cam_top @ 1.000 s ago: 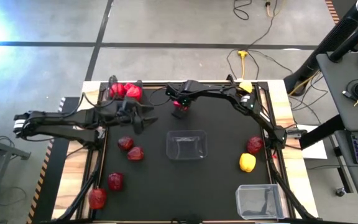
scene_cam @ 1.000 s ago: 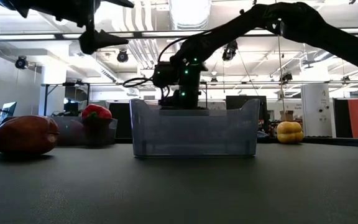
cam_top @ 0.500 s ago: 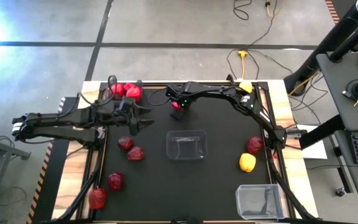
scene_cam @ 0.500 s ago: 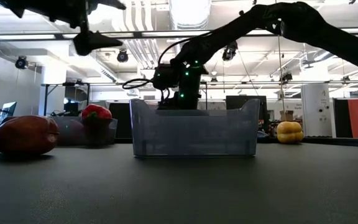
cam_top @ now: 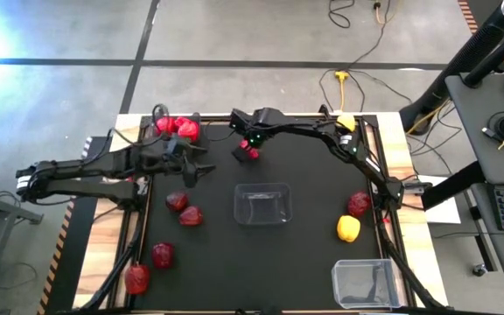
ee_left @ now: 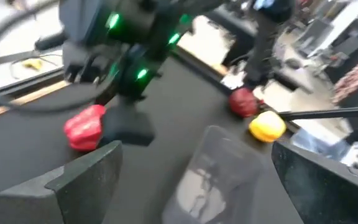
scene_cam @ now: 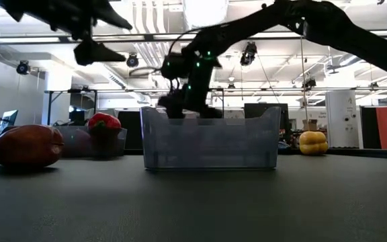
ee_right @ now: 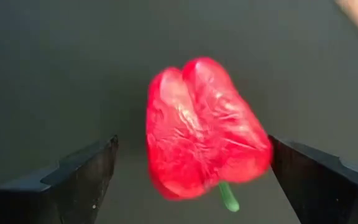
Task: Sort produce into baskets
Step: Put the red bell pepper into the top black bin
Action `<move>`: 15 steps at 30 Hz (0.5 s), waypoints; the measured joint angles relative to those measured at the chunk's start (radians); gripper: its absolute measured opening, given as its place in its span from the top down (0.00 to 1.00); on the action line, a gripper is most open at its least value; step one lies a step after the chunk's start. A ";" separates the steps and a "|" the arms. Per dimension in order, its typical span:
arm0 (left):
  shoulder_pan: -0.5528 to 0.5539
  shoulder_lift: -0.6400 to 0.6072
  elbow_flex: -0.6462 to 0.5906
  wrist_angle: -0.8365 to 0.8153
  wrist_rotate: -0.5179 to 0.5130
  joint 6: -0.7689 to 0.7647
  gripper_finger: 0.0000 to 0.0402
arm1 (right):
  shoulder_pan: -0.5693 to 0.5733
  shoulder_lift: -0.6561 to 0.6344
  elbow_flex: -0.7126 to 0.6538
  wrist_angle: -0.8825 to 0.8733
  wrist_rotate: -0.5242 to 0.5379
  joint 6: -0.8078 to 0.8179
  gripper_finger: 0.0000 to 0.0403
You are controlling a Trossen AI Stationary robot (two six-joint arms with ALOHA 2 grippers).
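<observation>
A bright red bell pepper [ee_right: 201,127] lies on its side on the black mat at the far middle [cam_top: 253,152]. My right gripper [ee_right: 192,149] hangs open just above it, one finger on either side and neither touching. Left of the pepper, my left gripper [cam_top: 196,166] is open, raised above the mat, with nothing between its fingers [ee_left: 86,171]. The dark grey basket [cam_top: 166,115] at the far left holds red peppers [cam_top: 178,129]. One clear basket [cam_top: 262,204] stands mid-table, and another [cam_top: 366,283] at the near right.
Dark red apples lie on the left half of the mat [cam_top: 177,201] [cam_top: 191,215] [cam_top: 163,255] [cam_top: 136,278]. On the right are an apple [cam_top: 359,204] and a yellow pepper [cam_top: 348,229]. Another yellow pepper [cam_top: 346,122] sits at the far right edge.
My right gripper has risen from behind the mid-table basket to above its rim, rolling a little; the red pepper stays on the mat below it. My left gripper has shifted slightly toward the table's left.
</observation>
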 joint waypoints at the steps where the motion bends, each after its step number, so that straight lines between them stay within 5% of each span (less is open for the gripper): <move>1: 0.014 0.018 0.000 0.010 -0.001 0.009 0.02 | 0.000 -0.001 0.020 -0.012 0.000 0.000 0.01; 11: 0.144 0.249 0.054 0.036 0.016 0.102 0.02 | -0.009 -0.031 0.154 -0.225 0.007 -0.080 0.01; 15: 0.204 0.344 0.181 -0.091 0.167 0.233 0.02 | -0.012 -0.092 0.154 -0.377 0.140 -0.133 0.01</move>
